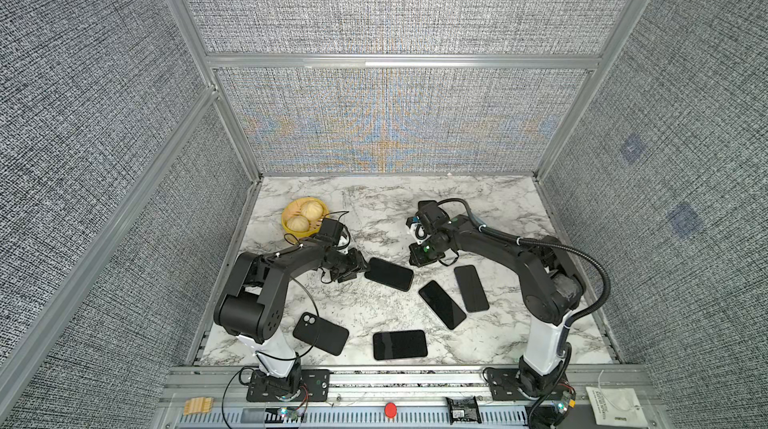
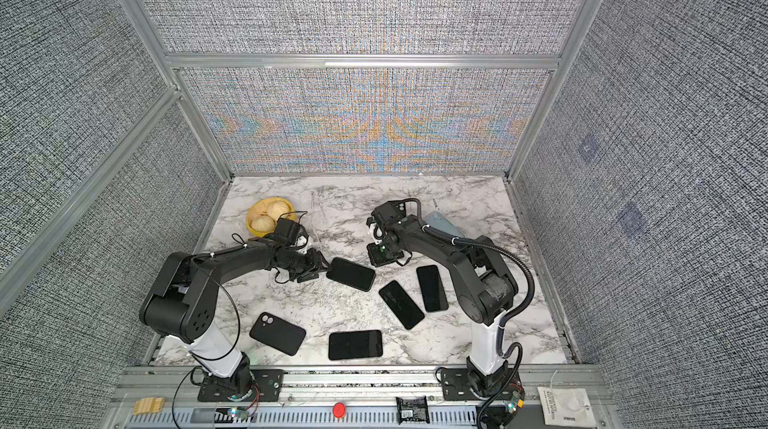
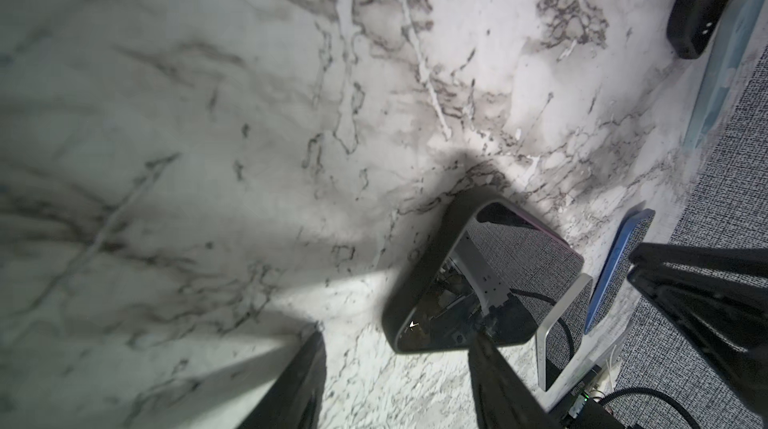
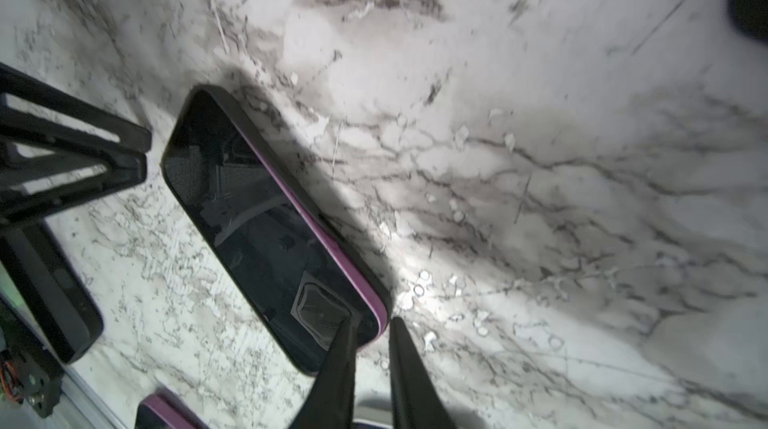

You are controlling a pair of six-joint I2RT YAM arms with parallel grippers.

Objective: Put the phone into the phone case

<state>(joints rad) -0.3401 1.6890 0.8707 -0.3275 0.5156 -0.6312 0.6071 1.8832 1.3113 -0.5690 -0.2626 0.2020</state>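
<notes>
The phone [image 4: 257, 215] lies screen-up in the black phone case [image 3: 415, 273] in the middle of the desk [image 1: 374, 206]. Its purple edge shows along one long side, so I judge it is not fully seated. If I press only one corner, the other side can pop out, or all can slide toward the other phones [image 1: 441, 304]. My left hand [image 3: 397, 337] is released, fingers wide, one tip at the case's corner. My right hand [image 4: 372, 323] is slightly open at the opposite end, gripping nothing I can see.
</notes>
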